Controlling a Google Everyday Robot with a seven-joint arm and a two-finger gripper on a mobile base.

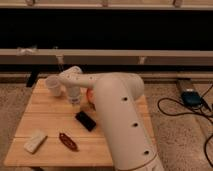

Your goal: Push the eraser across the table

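Warm indoor light, dark bkgd, hand lit evenly over table.

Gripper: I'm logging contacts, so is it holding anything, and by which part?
Nothing appears held: the gripper sits beside the cup, apart from the eraser lying flat on the table.

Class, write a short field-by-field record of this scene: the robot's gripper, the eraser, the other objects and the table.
gripper: gripper, over the table's back half, between cup and eraser
eraser: small flat black rectangular eraser, near the table's centre, just in front of the gripper
cup: pale upright cup, back left
block: whitish rectangular block, front left
oblong: dark red oblong object, right of the block
surface: light wooden slatted table
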